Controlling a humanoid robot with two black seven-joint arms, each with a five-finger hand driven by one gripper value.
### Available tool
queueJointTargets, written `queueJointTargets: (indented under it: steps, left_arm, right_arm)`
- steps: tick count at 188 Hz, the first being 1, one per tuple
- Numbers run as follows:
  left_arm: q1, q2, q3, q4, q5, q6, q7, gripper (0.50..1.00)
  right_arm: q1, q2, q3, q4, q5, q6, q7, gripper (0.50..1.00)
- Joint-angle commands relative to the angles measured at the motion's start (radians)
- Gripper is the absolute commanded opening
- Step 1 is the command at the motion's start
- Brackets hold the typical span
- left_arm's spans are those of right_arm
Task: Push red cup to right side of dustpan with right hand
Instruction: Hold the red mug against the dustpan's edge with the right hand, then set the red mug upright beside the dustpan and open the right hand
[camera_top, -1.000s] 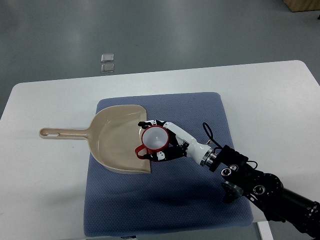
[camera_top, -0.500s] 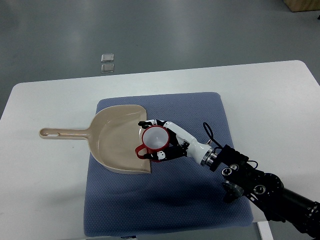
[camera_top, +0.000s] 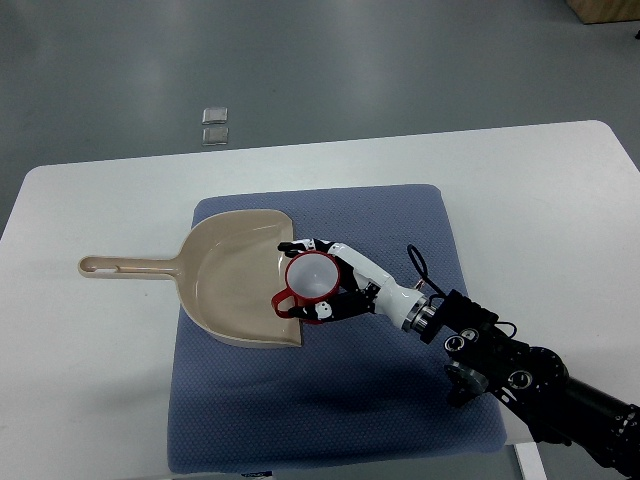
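A red cup (camera_top: 309, 283) with a white inside stands upright at the right rim of the beige dustpan (camera_top: 228, 274), its handle pointing down-left. My right hand (camera_top: 318, 276) comes in from the lower right and its fingers are curled around the cup's far and near sides. The dustpan lies on a blue mat (camera_top: 400, 230) with its handle (camera_top: 125, 266) pointing left. The left arm does not show.
The blue mat lies on a white table (camera_top: 80, 360). The mat surface right of the dustpan (camera_top: 390, 240) is bare apart from the cup and my right hand. Two small clear squares (camera_top: 215, 124) lie on the floor beyond the table's far edge.
The hand and cup have shifted very slightly to the right; otherwise nothing has visibly changed.
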Motion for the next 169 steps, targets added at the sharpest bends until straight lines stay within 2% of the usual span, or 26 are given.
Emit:
queueJointTargets:
  steps: [1, 169]
  left_arm:
    - [0.0, 0.0, 0.0, 0.0, 0.0, -0.001, 0.0, 1.0]
    - [0.0, 0.0, 0.0, 0.0, 0.0, -0.001, 0.0, 1.0]
  right_arm:
    - [0.0, 0.0, 0.002, -0.007, 0.0, 0.001, 0.0, 0.915]
    - [0.0, -0.077, 0.078, -0.037, 0.003, 0.061, 0.0, 0.913]
